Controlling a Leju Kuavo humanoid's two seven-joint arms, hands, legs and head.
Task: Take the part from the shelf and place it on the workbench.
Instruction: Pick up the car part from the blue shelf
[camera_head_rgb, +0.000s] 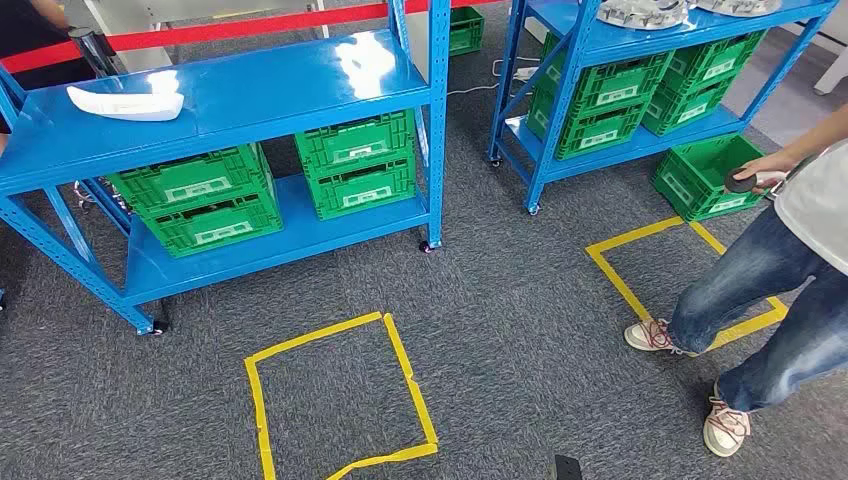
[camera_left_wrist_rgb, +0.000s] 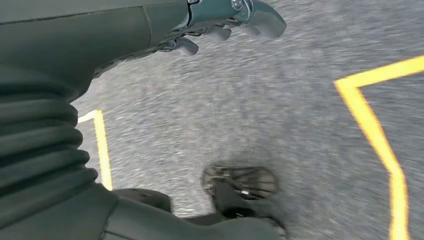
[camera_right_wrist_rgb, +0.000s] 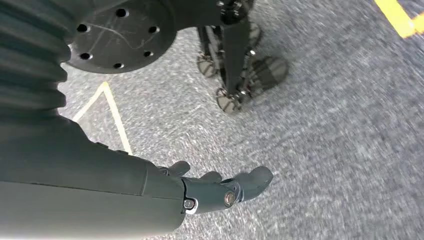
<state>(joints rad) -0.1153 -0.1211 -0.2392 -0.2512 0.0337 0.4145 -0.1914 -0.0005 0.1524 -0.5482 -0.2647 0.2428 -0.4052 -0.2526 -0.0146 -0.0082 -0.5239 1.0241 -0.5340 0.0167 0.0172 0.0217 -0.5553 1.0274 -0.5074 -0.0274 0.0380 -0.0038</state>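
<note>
A white moulded part (camera_head_rgb: 125, 103) lies on the top board of the left blue shelf (camera_head_rgb: 300, 85), near its left end. Several grey parts (camera_head_rgb: 645, 12) sit on top of the right blue shelf (camera_head_rgb: 640, 40). My left hand (camera_left_wrist_rgb: 225, 22) hangs over the grey carpet with its fingers loose and nothing in it. My right hand (camera_right_wrist_rgb: 220, 187) also hangs over the carpet, fingers apart and holding nothing. Both hands are far from the shelves.
Green crates (camera_head_rgb: 200, 200) fill the lower shelf boards, and one more green crate (camera_head_rgb: 705, 175) stands on the floor. Yellow tape squares (camera_head_rgb: 340, 395) mark the carpet. A person in jeans (camera_head_rgb: 770, 290) stands at the right holding a dark object. A red barrier tape (camera_head_rgb: 250, 25) runs behind.
</note>
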